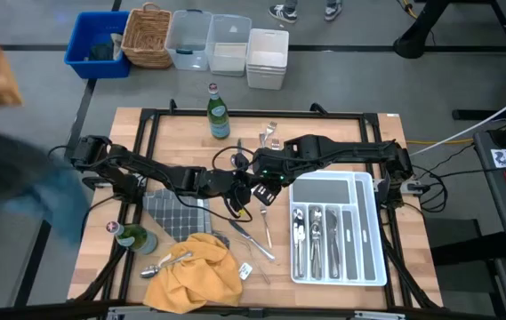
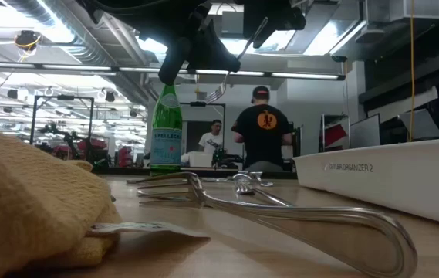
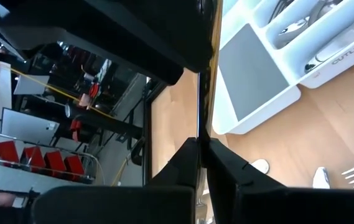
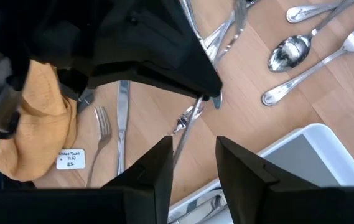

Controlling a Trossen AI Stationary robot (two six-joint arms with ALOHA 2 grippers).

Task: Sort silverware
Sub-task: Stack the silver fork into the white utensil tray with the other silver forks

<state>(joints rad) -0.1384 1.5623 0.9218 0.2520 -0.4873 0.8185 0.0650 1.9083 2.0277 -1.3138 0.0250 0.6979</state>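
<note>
Both arms meet over the middle of the bench (image 1: 181, 133), just left of the white tray (image 1: 370, 233). The left gripper (image 3: 200, 144) is pinched shut on the slim handle of a fork (image 2: 231, 77), which hangs in the air above the bench with its tines pointing down and to the left (the low view shows it best). The right gripper (image 4: 193, 149) hovers right beside it with its fingers (image 4: 155, 168) parted and nothing between them; the held fork's shaft shows just ahead of the gap.

The rest of the silverware is scattered. Several pieces already lie in the tray's long compartments (image 1: 315, 233). A fork and knife (image 1: 251, 238) lie on the bare wood near the centre, a few more pieces (image 1: 269, 135) sit at the far side beside a green bottle (image 1: 218, 114), and a spoon (image 1: 165, 264) rests by the yellow cloth (image 1: 195, 274) at the near left. A second green bottle (image 1: 135, 238) stands upright at the left.
</note>
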